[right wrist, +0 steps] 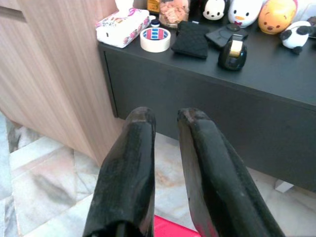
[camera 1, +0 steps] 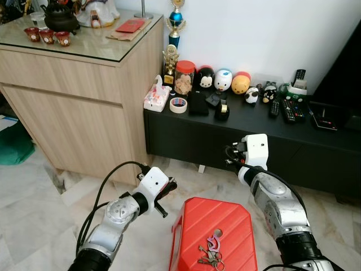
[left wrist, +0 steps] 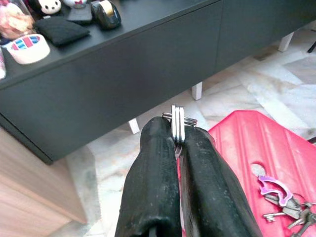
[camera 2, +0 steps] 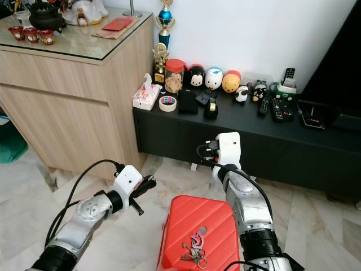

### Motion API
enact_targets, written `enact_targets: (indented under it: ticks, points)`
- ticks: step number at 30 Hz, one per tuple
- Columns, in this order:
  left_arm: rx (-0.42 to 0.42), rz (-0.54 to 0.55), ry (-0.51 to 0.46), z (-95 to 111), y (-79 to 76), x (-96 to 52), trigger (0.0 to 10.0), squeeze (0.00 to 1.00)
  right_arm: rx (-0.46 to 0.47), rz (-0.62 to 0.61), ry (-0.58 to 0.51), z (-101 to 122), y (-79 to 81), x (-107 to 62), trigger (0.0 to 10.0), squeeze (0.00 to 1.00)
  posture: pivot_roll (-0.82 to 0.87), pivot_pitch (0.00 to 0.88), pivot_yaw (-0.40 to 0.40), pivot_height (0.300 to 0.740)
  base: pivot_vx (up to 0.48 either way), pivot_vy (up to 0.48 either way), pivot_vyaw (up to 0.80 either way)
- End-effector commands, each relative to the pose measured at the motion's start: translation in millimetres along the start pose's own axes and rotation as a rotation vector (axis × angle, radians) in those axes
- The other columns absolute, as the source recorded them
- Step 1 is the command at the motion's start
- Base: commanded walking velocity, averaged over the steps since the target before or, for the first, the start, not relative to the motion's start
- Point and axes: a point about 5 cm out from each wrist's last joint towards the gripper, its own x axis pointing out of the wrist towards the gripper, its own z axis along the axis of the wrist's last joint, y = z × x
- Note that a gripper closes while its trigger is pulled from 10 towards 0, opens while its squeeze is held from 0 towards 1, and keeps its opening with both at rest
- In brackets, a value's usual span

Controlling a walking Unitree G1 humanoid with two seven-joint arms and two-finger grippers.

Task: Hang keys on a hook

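A bunch of keys [camera 1: 210, 257] with a purple tag lies on the top of a red plastic stool [camera 1: 225, 217] in front of me. The keys also show in the left wrist view [left wrist: 284, 202]. My left gripper [camera 1: 168, 187] hovers just left of the stool's far corner. It is shut on a silver metal hook [left wrist: 177, 123] that sticks out between its fingertips [left wrist: 158, 131]. My right gripper [camera 1: 230, 155] is raised beyond the stool and points at the black cabinet front. It is open, its fingers [right wrist: 136, 123] a little apart with nothing between them.
A low black cabinet [camera 1: 186, 141] runs along the wall and carries toy figures, a tape roll [camera 1: 179, 105], a tissue pack and remotes. A wooden sideboard [camera 1: 67, 107] with a glass top stands at the left. The floor is pale marble [camera 1: 34, 214].
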Motion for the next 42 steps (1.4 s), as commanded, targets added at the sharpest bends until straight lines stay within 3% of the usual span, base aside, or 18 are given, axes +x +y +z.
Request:
enact_targets:
  ticks: [1,2,4,7,8,10,11,12,13,15,17,18,20,21,24,30,34,42]
  points:
    - [0.058,0.026,0.057,-3,11.2,-9.7,10.0,0.00,-0.007,-0.027,0.007,-3,-8.3,-0.3,10.0,0.00,0.10,0.000,-0.109,0.740,0.000,0.000,0.00]
    - [0.101,0.089,0.159,-19,29.6,-26.1,10.0,0.00,-0.003,-0.086,0.019,-9,-22.0,-2.0,10.0,0.00,0.11,0.000,-0.103,0.740,0.000,0.000,0.00]
    - [0.135,0.151,0.303,-44,43.8,-44.0,10.0,0.00,0.001,-0.156,0.048,-18,-37.8,-5.3,10.0,0.00,0.11,0.000,-0.103,0.740,0.000,0.000,0.00]
    - [0.143,0.200,0.460,-74,50.9,-63.1,10.0,0.00,0.013,-0.213,0.077,-30,-51.2,-9.4,10.0,0.00,0.12,0.000,-0.095,0.740,0.000,0.000,0.00]
    - [0.096,0.230,0.519,-89,50.4,-70.8,10.0,0.00,0.014,-0.234,0.100,-36,-55.8,-11.5,10.0,0.00,0.12,0.000,-0.089,0.740,0.000,0.000,0.00]
    - [-0.016,0.271,0.716,-132,35.2,-94.7,10.0,0.00,0.032,-0.268,0.176,-60,-64.6,-18.3,10.0,0.00,0.10,0.000,-0.083,0.740,0.000,0.000,0.00]
    - [-0.091,0.274,0.804,-152,19.7,-106.7,10.0,0.00,0.033,-0.280,0.237,-78,-67.1,-23.7,10.0,0.00,0.10,0.000,-0.079,0.740,0.000,0.000,0.00]
    - [-0.148,0.227,0.930,-175,-7.5,-123.1,10.0,0.00,0.030,-0.287,0.333,-104,-67.7,-33.8,10.0,0.00,0.09,0.000,-0.078,0.740,0.000,0.000,0.00]
    - [-0.148,0.227,0.930,-175,-7.5,-123.1,10.0,0.00,0.030,-0.287,0.333,-104,-67.7,-33.8,10.0,0.00,0.09,0.000,-0.078,0.740,0.000,0.000,0.00]
    - [-0.154,0.146,1.029,-190,-34.5,-137.3,10.0,0.00,0.031,-0.289,0.433,-132,-66.2,-47.3,10.0,0.00,0.10,0.000,-0.075,0.740,0.000,0.000,0.00]
    - [-0.321,0.182,1.073,-202,-60.2,-149.1,10.0,0.00,0.024,-0.297,0.538,-160,-63.0,-64.1,10.0,0.00,0.10,0.000,-0.075,0.740,0.000,0.000,0.00]
    - [-0.321,0.182,1.073,-202,-60.2,-149.1,10.0,0.00,0.024,-0.297,0.538,-160,-63.0,-64.1,10.0,0.00,0.10,0.000,-0.075,0.740,0.000,0.000,0.00]
    - [-0.442,0.215,1.156,-213,-88.1,-167.3,10.0,0.00,0.025,-0.288,0.648,-188,-53.7,-82.1,10.0,0.00,0.09,0.000,-0.067,0.740,0.000,0.000,0.00]
    - [-0.542,0.249,1.197,-218,-107.4,-178.0,10.0,0.00,0.032,-0.266,0.711,-203,-44.4,-92.5,10.0,0.00,0.09,0.000,-0.066,0.740,0.000,0.000,0.00]
    - [-0.643,0.330,1.181,-219,-113.9,-179.0,10.0,0.00,0.026,-0.219,0.750,-214,-33.7,-98.8,10.0,0.00,0.09,0.000,-0.067,0.740,0.000,0.000,0.00]
    - [-0.630,0.446,1.147,-219,-108.0,-176.3,10.0,0.00,0.015,-0.176,0.783,-226,-27.0,-108.5,10.0,0.00,0.11,0.000,-0.087,0.740,0.000,0.000,0.00]
    - [-0.612,0.504,1.128,-218,-99.3,-172.6,10.0,0.00,0.042,-0.183,0.783,-226,-36.6,-114.6,10.0,0.00,0.10,0.000,-0.093,0.740,0.000,0.000,0.00]
    - [-0.611,0.493,1.120,-217,-103.5,-169.5,10.0,0.00,0.068,-0.270,0.854,-234,-57.1,-138.5,10.0,0.00,0.09,0.000,-0.084,0.740,0.000,0.000,0.00]
